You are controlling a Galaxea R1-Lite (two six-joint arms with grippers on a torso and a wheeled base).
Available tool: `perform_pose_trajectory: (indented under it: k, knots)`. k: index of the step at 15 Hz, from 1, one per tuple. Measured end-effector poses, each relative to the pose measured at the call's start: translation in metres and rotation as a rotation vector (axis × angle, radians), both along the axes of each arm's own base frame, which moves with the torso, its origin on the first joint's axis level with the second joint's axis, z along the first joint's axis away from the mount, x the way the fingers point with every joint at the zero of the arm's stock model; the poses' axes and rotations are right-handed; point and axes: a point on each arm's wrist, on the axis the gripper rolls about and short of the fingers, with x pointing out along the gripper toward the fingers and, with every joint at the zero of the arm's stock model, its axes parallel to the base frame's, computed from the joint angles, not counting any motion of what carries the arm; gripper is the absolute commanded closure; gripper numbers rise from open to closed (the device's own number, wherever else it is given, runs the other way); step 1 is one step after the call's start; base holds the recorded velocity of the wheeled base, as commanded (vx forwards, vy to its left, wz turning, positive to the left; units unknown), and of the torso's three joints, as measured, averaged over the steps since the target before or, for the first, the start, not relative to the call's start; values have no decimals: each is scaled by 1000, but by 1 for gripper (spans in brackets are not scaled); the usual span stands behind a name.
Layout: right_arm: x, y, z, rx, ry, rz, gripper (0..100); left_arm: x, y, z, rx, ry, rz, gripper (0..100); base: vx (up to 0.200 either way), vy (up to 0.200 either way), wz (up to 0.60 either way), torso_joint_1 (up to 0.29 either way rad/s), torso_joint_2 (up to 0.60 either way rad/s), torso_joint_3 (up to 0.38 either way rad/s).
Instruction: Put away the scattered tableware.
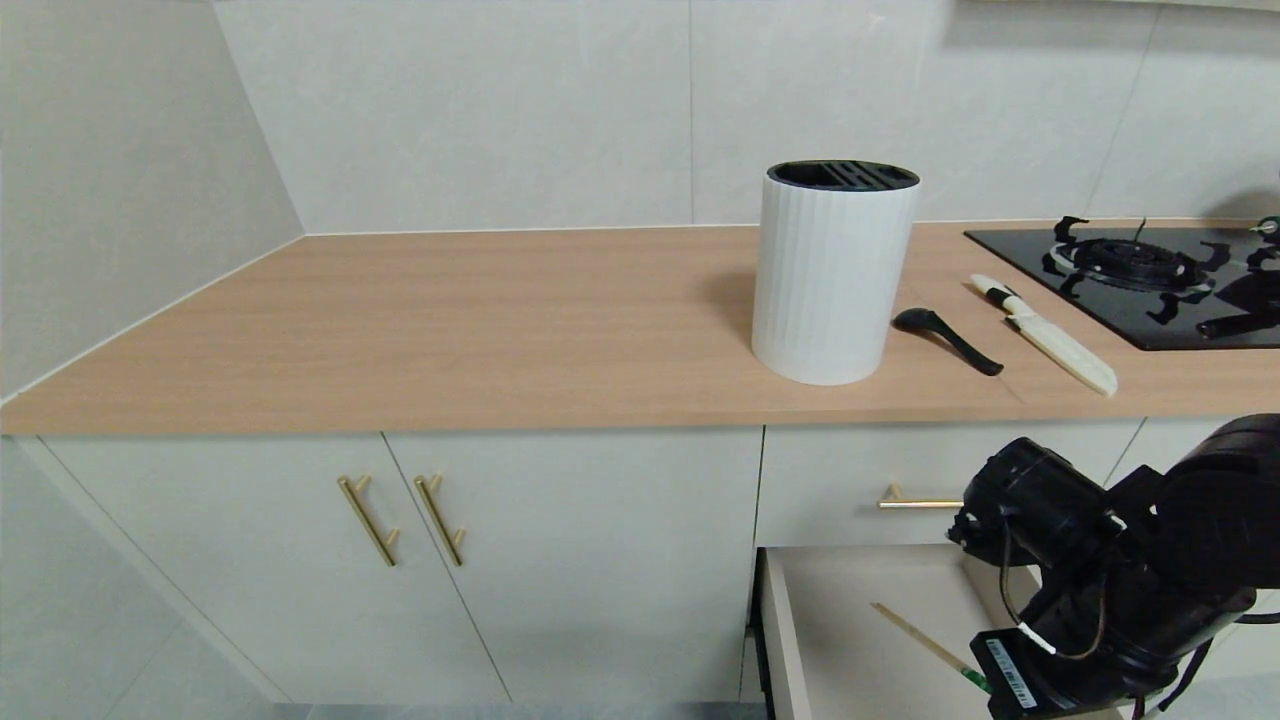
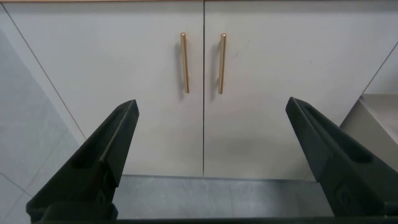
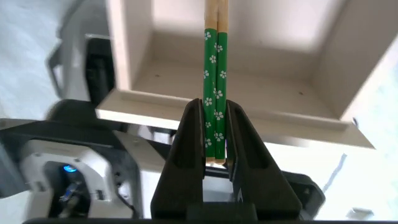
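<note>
A pair of chopsticks point(image 3: 215, 74) with green flowered ends is clamped between the fingers of my right gripper point(image 3: 215, 155). Their bare wooden tips point into the open white drawer point(image 3: 249, 81). In the head view the chopsticks point(image 1: 925, 640) slant over the drawer point(image 1: 782, 640) below the counter, with my right arm point(image 1: 1100, 590) above its right side. On the wooden counter lie a black spoon point(image 1: 945, 338) and a cream-bladed knife point(image 1: 1045, 335), beside a white ribbed holder point(image 1: 835, 280). My left gripper point(image 2: 211, 106) is open and holds nothing, low in front of the cabinet doors.
A black gas hob point(image 1: 1140, 275) sits at the counter's right end. Two cabinet doors with gold handles point(image 2: 185, 62) face my left gripper. A closed drawer with a gold handle point(image 1: 915, 500) is above the open one. The left part of the counter point(image 1: 450, 320) is bare.
</note>
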Motion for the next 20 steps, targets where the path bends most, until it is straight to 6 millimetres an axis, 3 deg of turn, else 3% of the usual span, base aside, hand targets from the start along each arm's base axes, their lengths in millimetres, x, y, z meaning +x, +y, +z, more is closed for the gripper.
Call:
perform_pose_trajectory:
  k: [4, 16, 20]
  knots:
    - [2, 2, -3, 4, -8, 5, 100, 0, 0, 0, 0, 0, 0, 0, 0, 0, 0, -55, 149, 90]
    - [3, 3, 2, 30, -66, 0, 100, 0, 0, 0, 0, 1, 0, 0, 0, 0, 0, -127, 432, 299]
    - [0, 1, 4, 41, -113, -2, 100, 0, 0, 0, 0, 0, 0, 0, 0, 0, 0, -13, 70, 38]
